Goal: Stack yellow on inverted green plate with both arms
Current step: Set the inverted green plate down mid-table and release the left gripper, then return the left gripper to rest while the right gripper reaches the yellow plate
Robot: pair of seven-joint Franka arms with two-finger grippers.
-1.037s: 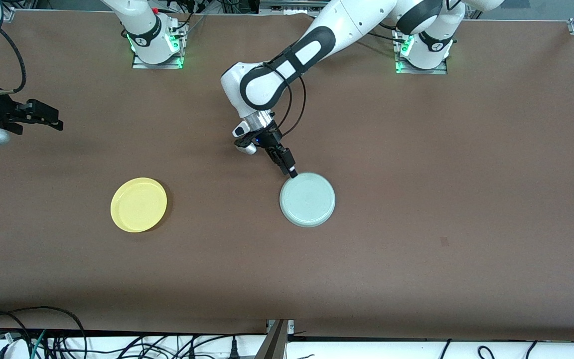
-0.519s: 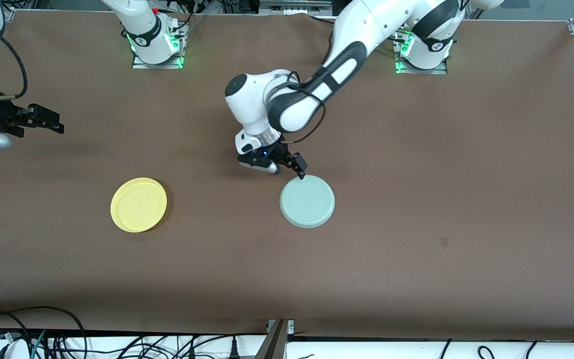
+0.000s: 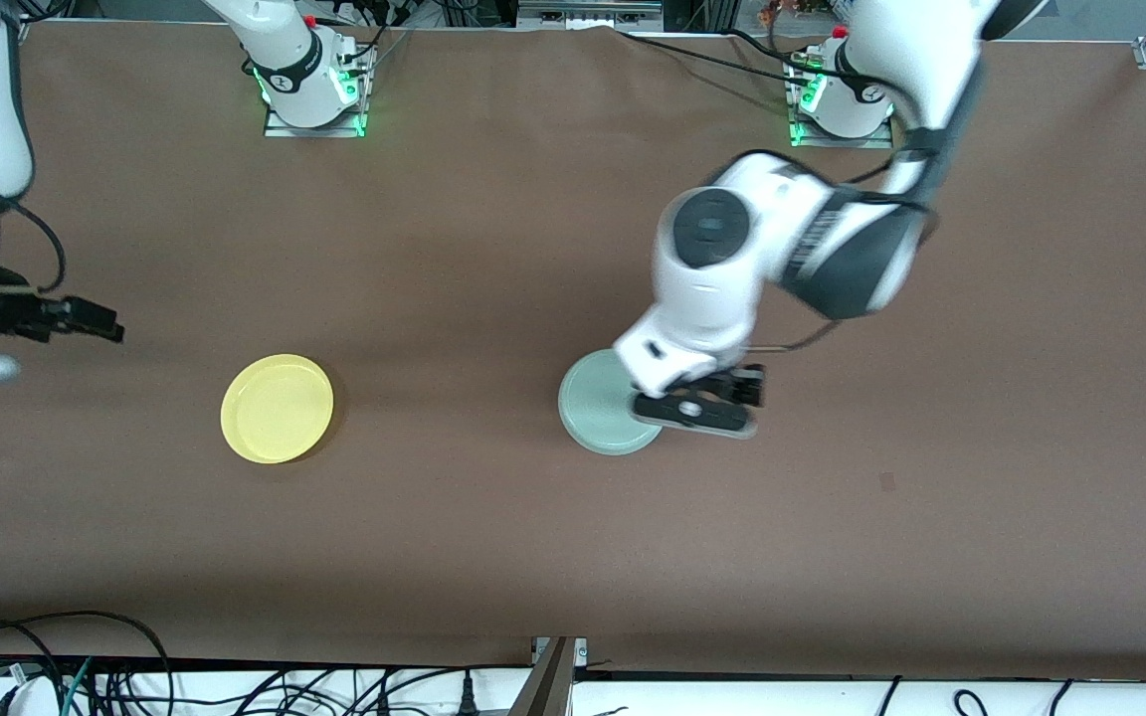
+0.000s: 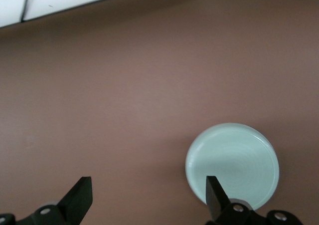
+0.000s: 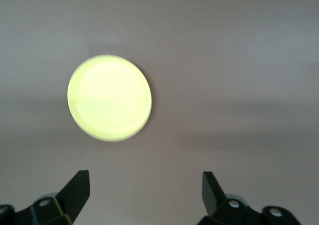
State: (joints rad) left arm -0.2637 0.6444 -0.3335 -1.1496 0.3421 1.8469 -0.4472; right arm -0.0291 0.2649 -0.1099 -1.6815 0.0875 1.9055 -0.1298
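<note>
Mint-green plate [image 3: 601, 408] lay foot-up on the brown bench [image 3: 931, 557]; left tool [image 3: 707, 408] hung over its edge, spread wide (empty). Right tool [image 3: 86, 320], likewise agape, hovered near the yellow [image 3: 277, 408].

Green plate [image 3: 605, 403] flat on brown table [image 3: 931, 497], mid-table. Left gripper [image 3: 697, 408] up over the plate's edge toward the left arm's end, part covering it. Yellow plate [image 3: 277, 408] well apart, toward the right arm's end. Right gripper [image 3: 86, 320] over the table at that end, near yellow plate.
</note>
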